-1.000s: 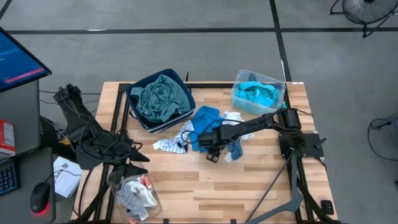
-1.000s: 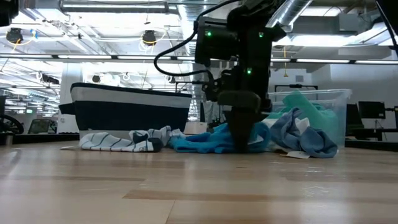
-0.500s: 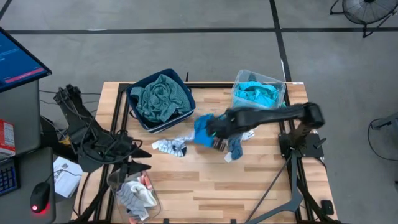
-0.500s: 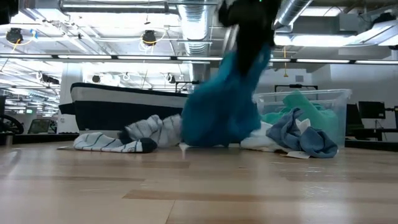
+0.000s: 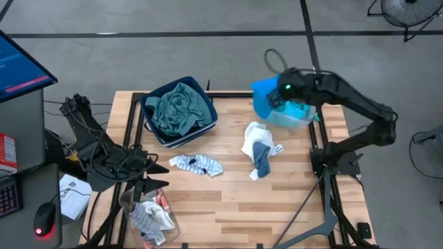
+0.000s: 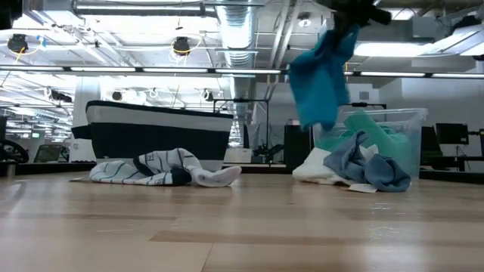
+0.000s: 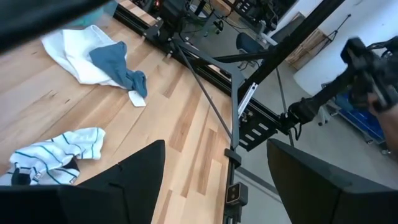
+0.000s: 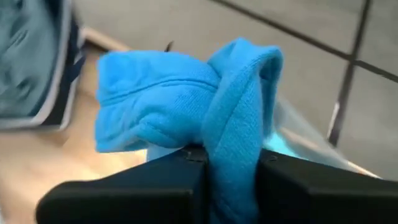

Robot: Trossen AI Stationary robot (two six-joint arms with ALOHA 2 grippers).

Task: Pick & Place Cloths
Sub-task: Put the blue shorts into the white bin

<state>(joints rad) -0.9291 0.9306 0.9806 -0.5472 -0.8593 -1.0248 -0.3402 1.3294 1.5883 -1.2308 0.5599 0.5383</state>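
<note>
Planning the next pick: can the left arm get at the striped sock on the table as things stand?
Probably yes: the striped sock lies alone on bare table, nothing on it, and the left gripper waits open beside it.

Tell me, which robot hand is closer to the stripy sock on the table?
The left hand. It waits at the table's left edge, just beside the stripy sock. The right hand is far off, over the clear tub, holding the bright blue top.
</note>
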